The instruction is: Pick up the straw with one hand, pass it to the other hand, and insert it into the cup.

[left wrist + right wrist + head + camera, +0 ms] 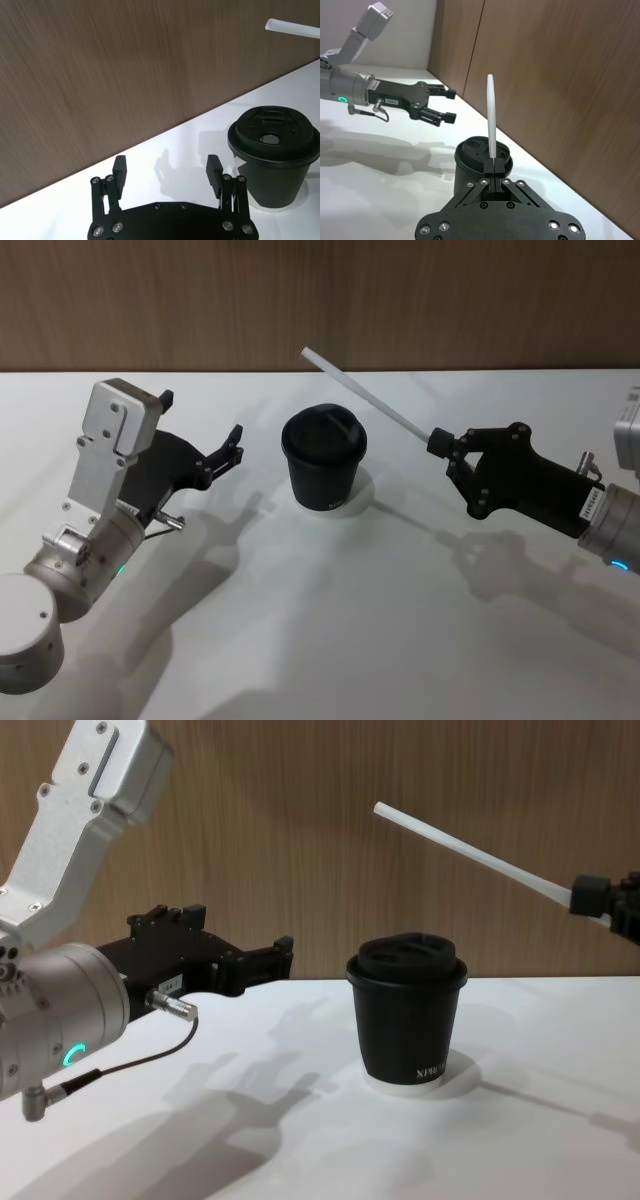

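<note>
The white surface (350,650) stretches out nearest to me, with the shadows of both my arms across it. On the right, my right tool (438,443) is clamped on the straw (370,400), its two fingers pinched together on the straw's near-right end. From there the straw slants up toward the far left, held in the air. From the chest, its free end stands high above the left side of the cup (322,475), apart from the lid and touching nothing else. On the left, my left tool (166,162) hovers above the surface with its fingers spread wide and nothing between them. It points toward the surface's far edge from well to the cup's left. The cup stands upright on the surface in the middle, between the two tools. Its black domed lid is on, with white lettering low on its side and a white rim at its base. Farthest off, a brown wood-grain wall (300,300) rises behind the surface's far edge.
</note>
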